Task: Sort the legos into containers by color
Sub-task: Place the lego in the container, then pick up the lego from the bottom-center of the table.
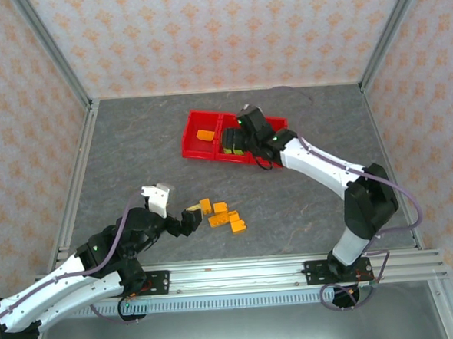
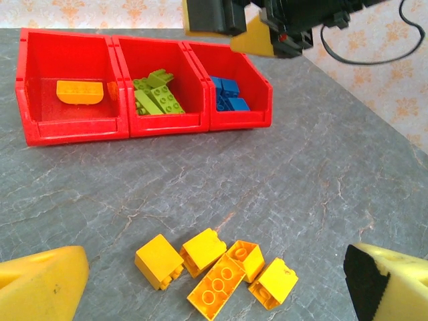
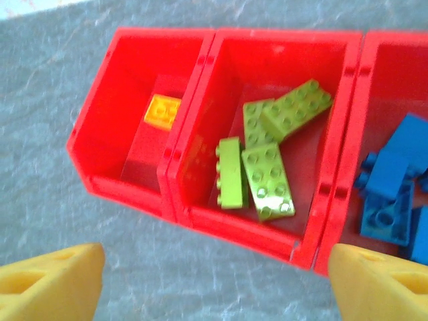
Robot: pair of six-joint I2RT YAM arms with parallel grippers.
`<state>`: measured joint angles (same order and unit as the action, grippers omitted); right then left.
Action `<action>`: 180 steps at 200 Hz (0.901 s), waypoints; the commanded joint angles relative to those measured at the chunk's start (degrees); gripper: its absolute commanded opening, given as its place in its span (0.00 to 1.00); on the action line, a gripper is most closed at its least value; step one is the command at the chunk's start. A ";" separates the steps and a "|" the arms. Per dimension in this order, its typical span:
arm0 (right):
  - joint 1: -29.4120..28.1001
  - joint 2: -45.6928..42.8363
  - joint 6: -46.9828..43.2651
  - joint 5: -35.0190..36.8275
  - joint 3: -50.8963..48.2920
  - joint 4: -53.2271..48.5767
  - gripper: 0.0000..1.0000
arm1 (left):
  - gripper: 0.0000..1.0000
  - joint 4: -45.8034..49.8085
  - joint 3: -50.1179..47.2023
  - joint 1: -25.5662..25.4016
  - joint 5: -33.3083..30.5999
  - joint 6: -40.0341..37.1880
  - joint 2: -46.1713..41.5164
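**From above:** red containers (image 1: 190, 145) at the far middle of a grey table (image 1: 134, 160), patterned walls (image 1: 203, 32) on three sides, a metal rail (image 1: 240, 272) along the near edge. Right gripper (image 1: 235, 140) well above the middle bin, its wrist and arm hiding most of the middle and right bins; jaw opening unreadable from this angle. One orange lego (image 1: 204, 134) in plain sight in the left bin. Loose orange-yellow legos (image 1: 223, 216) clustered on the table, well apart from the containers and just beside the left gripper (image 1: 175, 209).

**From the left wrist:** left gripper (image 2: 214, 267) wide open and holding nothing, yellow fingertips (image 2: 47, 281) at both lower corners, five loose bricks on bare stone between them. Beyond, the row of bins: orange lego on the left, green legos (image 2: 157, 97) in the middle, blue legos (image 2: 227, 95) on the right. Right gripper (image 2: 231, 30) above the row, cutting off the back rim of the right bin.

**From the right wrist:** right gripper (image 3: 214, 281) spread wide with nothing between its yellow fingertips, above the near wall of the middle bin. Green legos jumbled inside that bin, orange in the bin to one side, blue in the other, partly cropped at the frame edge.
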<state>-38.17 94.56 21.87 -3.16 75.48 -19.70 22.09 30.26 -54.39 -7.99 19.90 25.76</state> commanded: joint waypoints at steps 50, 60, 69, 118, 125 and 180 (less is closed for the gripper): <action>-10.57 -0.78 4.16 -5.31 -5.00 -7.24 1.00 | 0.99 0.15 -0.11 -0.17 -2.95 0.84 -1.35; -12.43 0.32 4.45 -4.83 -4.23 -8.09 1.00 | 0.99 0.28 -0.11 -0.19 -3.38 0.83 -1.95; -13.84 1.61 4.88 -4.21 -3.21 -9.05 1.00 | 0.99 0.49 0.12 -0.18 -3.69 0.83 -2.60; -20.07 11.52 5.34 -2.72 4.33 -12.93 0.99 | 0.99 4.11 3.79 -0.14 -8.39 8.28 -9.44; -20.98 13.35 5.08 -2.28 5.93 -13.77 0.97 | 0.99 5.19 4.24 -0.18 -8.92 10.26 -10.94; -23.96 22.56 2.95 -2.03 15.10 -18.13 0.79 | 0.99 18.25 9.36 -0.18 -13.19 25.10 -20.37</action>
<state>-61.23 115.33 25.47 -6.90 88.14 -33.34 32.73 36.64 -54.39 -17.78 36.18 8.34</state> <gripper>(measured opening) 0.823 0.989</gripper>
